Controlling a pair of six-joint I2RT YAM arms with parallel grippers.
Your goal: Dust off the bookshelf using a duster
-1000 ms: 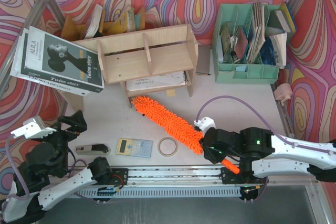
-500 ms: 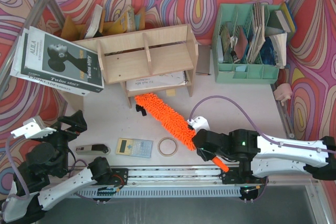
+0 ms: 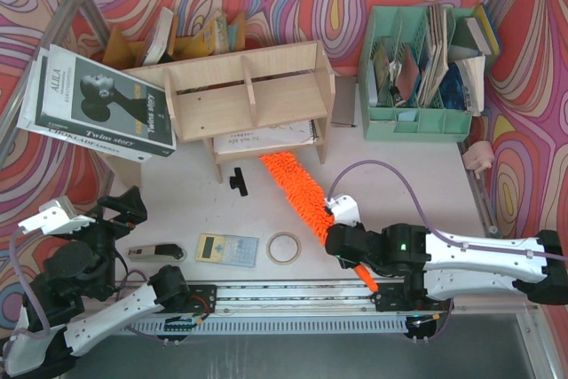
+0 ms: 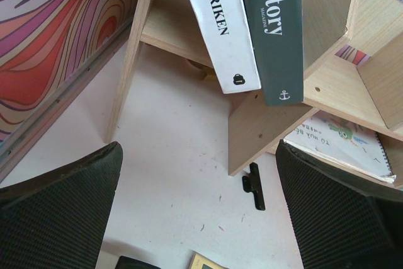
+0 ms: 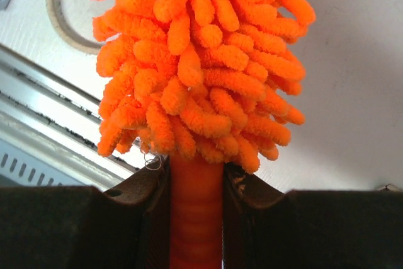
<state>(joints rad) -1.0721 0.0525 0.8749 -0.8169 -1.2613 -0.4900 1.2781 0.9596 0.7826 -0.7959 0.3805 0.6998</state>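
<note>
Near table's front edge, my right fingers (image 5: 143, 215) clamp duster (image 3: 297, 185) by stiff handle; fluffy head light, floppy; left fingers (image 4: 60, 209) spread open.

bookshelf (image 3: 244, 99): pale wood, two tiers with vertical dividers, upright at the table's 11 o'clock.
duster (image 3: 297, 185): fluffy orange head, slanting across mid-table, tip pointing 11 o'clock at the lower tier's front edge.
duster handle: smooth orange, trailing toward 5 o'clock, clamped in the right gripper (image 5: 195, 184).
</note>
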